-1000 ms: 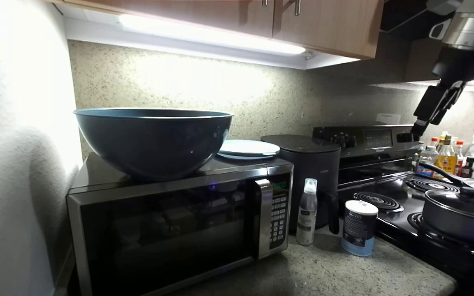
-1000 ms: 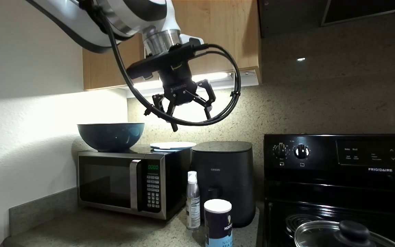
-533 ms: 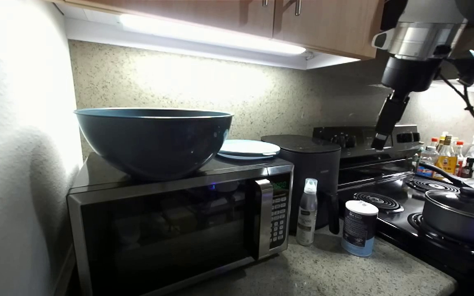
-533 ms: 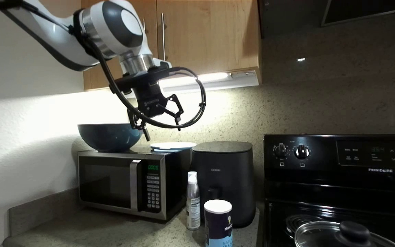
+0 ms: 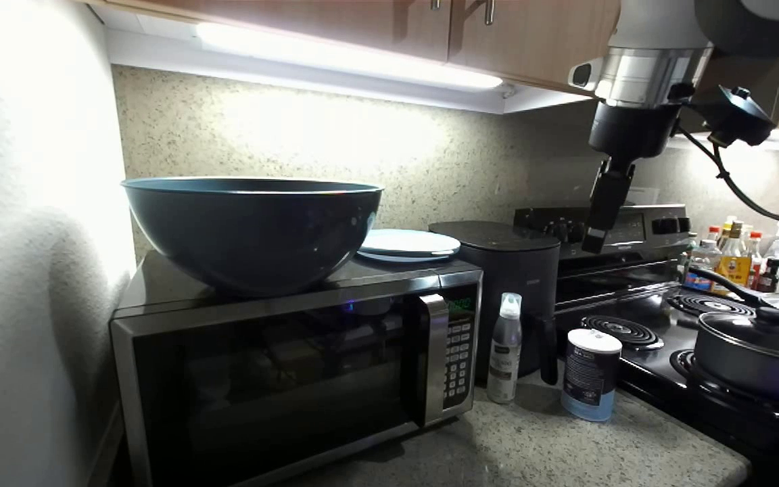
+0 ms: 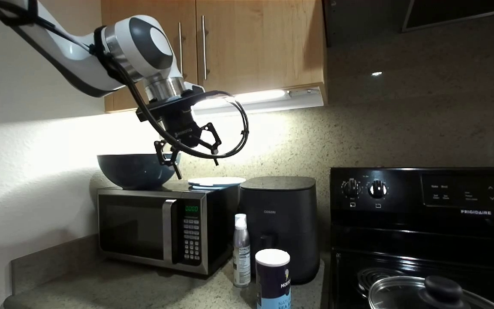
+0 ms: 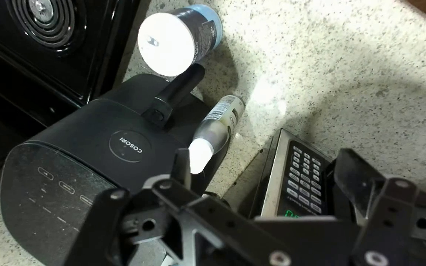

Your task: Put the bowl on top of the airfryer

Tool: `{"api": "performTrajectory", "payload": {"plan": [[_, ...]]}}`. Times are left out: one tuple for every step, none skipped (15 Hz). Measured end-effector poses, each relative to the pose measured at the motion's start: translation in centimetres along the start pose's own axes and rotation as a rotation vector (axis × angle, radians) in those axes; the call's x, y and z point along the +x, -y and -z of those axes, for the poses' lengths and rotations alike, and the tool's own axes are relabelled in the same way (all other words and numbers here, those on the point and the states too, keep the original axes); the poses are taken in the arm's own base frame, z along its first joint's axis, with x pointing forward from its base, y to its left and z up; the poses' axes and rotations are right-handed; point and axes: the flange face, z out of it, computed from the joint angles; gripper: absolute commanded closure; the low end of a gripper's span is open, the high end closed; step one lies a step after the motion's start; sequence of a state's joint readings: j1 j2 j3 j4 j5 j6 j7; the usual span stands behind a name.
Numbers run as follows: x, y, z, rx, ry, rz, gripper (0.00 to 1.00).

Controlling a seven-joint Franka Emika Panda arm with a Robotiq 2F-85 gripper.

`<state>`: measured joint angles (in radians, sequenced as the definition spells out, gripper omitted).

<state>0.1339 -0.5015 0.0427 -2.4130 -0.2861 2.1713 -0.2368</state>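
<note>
Aloft, the robot's hand (image 6: 197, 168) hangs empty, spread apart, as the bowl (image 6: 133, 174) sits on the microwave (image 6: 140, 227), at ten o'clock from the airfryer (image 6: 283, 227) in an exterior view, a shallow pinch liable to tip it onto the plate (image 6: 217, 182).

Bowl (image 5: 251, 237) – dark teal-blue; airfryer (image 6: 282, 228) – black; speckled counter (image 7: 331, 62).

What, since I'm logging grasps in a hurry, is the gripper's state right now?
Gripper: open, jaws well apart, holding nothing.
</note>
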Motion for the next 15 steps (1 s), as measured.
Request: {"api": "performTrajectory", "payload": {"plan": [[0.0, 0.0, 0.0, 0.000, 0.000, 0.000, 0.00], [0.1, 0.1, 0.0, 0.001, 0.001, 0.003, 0.00], [0.3, 0.5, -0.1, 0.001, 0.003, 0.011, 0.00], [0.7, 1.1, -0.2, -0.001, 0.007, 0.027, 0.00], [1.4, 2.0, -0.2, -0.002, 0.008, 0.051, 0.00], [2.4, 3.0, -0.2, -0.002, 0.006, 0.081, 0.00], [3.6, 4.1, 0.0, -0.001, 0.000, 0.117, 0.00], [4.9, 5.1, 0.3, 0.001, -0.009, 0.158, 0.00], [6.3, 6.1, 0.6, 0.004, -0.020, 0.199, 0.00], [7.6, 7.0, 0.9, 0.007, -0.031, 0.235, 0.00], [8.7, 7.7, 1.1, 0.010, -0.038, 0.261, 0.00], [9.6, 8.1, 1.1, 0.010, -0.040, 0.275, 0.00], [10.2, 8.1, 1.0, 0.006, -0.038, 0.283, 0.00], [10.5, 8.0, 0.8, 0.003, -0.035, 0.287, 0.00], [10.7, 7.8, 0.6, 0.002, -0.033, 0.286, 0.00]]}}
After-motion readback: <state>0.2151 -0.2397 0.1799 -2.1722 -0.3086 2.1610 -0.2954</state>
